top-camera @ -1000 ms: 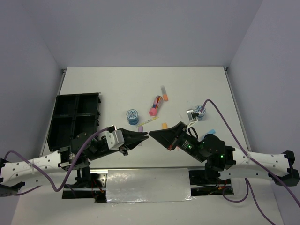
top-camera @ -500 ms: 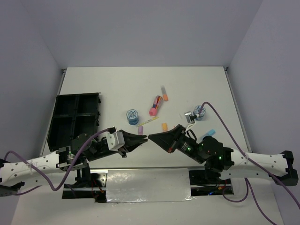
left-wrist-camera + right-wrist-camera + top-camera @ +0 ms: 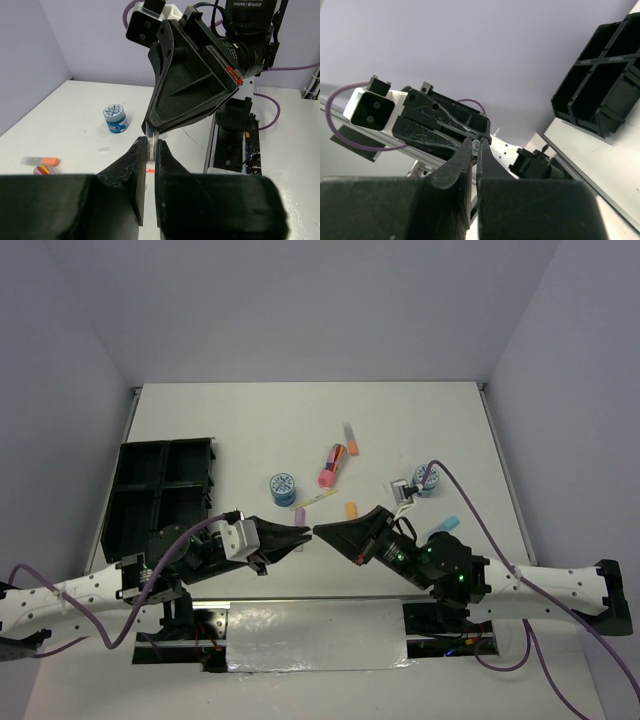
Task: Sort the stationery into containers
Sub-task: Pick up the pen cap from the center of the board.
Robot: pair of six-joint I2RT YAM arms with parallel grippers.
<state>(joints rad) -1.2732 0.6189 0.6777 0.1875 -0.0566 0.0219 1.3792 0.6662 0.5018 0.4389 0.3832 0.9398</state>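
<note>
Both arms had eased a little nearer the near edge of the table since a second before, and the right arm had drawn closer to the black organiser tray (image 3: 163,483). The left gripper (image 3: 304,531) and right gripper (image 3: 321,530) met tip to tip well to the right of the tray.

Between them was a thin pen (image 3: 150,149), a pale shaft. The left wrist view showed the left fingers (image 3: 131,167) pressed in on it from both sides. The right gripper's fingers (image 3: 457,162) were drawn nearly together on the pen's other end, a small pale tip showing between them.

The rest of the stationery lay on the table to the right of the tray:
- closest, a lilac stick (image 3: 299,514) and a blue-white roll (image 3: 283,487)
- then a yellow pen (image 3: 315,498), an orange stick (image 3: 351,509) and the pink-orange highlighter (image 3: 332,464)
- farthest, the second roll (image 3: 427,481) and a light-blue stick (image 3: 446,524)
</note>
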